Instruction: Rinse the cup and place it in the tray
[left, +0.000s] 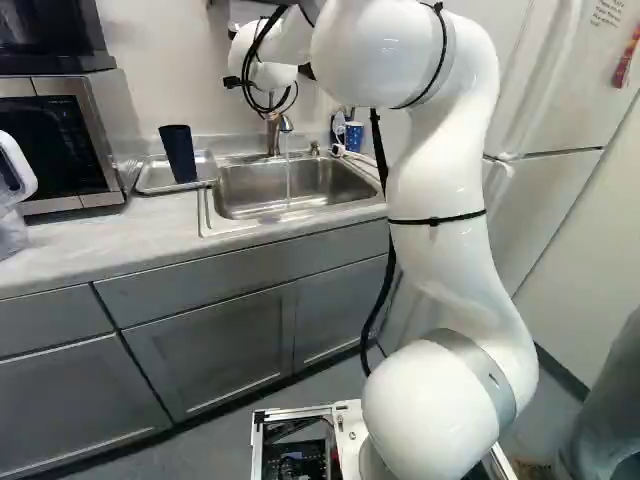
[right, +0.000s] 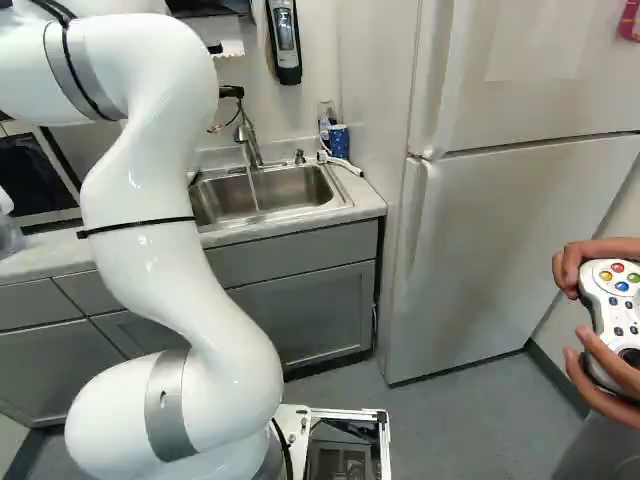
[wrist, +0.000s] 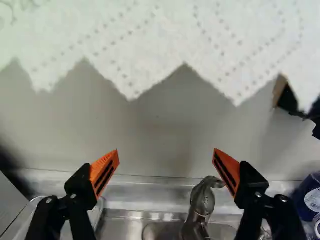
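OK, live at the sink: gripper (wrist: 166, 150) is wide apart, nothing btwn the orange pads (wrist: 104, 172), just air w/ the wall (wrist: 155, 125) ahead. White paper sheet (wrist: 165, 40) w/ a zigzag, dotted edge hangs ahead too, above the fingertips' line of sight. Faucet (wrist: 203, 200) shows below that line, nearer the finger on the dark-blue-item side.

Dark cup (left: 179, 153), the task's one by the look of it, is in the metal tray (left: 152, 178), L of the sink (left: 240, 190) in the L base view. It's upright or nearly so, wide end up, & well apart from the sink's far side. Can't see inside it from here.

Water (left: 289, 170) is on, thin stream falling from the faucet into the sink; R base view has it too.

2nd cup, the blue dotted one (right: 339, 141), is at the sink's back corner by the fridge (right: 500, 230), w/ a white hose-like thing (right: 345, 165) next to it. Soap pump (right: 299, 156) is btwn it & the faucet.

Arm (left: 440, 200) reaches up & over twd the sink. Microwave (left: 60, 145) sits on the counter (left: 90, 240) beside the tray, clear pitcher (left: 12, 232) w/ a white handle at the L edge, same view.
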